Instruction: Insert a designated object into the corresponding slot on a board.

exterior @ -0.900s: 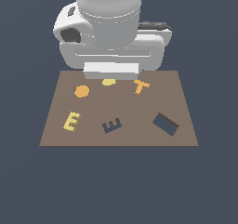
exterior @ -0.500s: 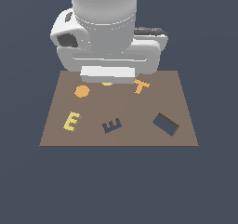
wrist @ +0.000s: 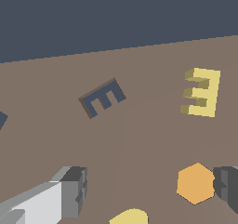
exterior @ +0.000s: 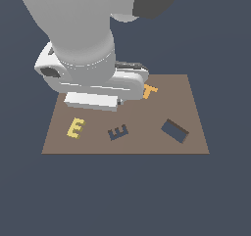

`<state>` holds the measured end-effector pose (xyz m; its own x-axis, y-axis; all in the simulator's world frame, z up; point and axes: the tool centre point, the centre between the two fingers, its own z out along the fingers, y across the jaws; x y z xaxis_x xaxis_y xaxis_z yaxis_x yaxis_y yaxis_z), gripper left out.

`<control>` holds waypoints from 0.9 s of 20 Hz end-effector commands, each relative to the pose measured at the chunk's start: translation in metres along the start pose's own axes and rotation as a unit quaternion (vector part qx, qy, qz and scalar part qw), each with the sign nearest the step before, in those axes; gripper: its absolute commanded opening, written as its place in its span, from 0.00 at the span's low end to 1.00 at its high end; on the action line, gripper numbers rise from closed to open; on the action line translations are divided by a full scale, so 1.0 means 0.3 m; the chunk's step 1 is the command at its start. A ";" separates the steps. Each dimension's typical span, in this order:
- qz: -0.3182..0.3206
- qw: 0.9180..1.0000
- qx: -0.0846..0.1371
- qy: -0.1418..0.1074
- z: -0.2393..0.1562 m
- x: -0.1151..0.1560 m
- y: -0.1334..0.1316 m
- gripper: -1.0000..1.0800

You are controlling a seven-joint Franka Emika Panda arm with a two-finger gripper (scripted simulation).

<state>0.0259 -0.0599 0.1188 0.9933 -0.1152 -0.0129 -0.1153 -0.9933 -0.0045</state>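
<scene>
The yellow E (exterior: 75, 128) lies flat on the board (exterior: 196, 132), near the edge at the exterior view's left, just beside the navy E-shaped slot (exterior: 118, 132) and apart from it. The jaws hang released, empty, above the orange hexagon piece (wrist: 195, 183). I'd centre over the E, match its tilt, then descend.
</scene>
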 end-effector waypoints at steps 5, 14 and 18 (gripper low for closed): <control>0.031 1.000 -0.001 0.003 0.114 0.100 0.134 0.96; 0.058 0.998 -0.002 0.006 0.206 0.184 0.252 0.96; 0.062 0.998 -0.002 0.006 0.222 0.199 0.273 0.96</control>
<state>0.0731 -0.1458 0.0526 0.9720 -0.2352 -0.0015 -0.2352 -0.9720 0.0004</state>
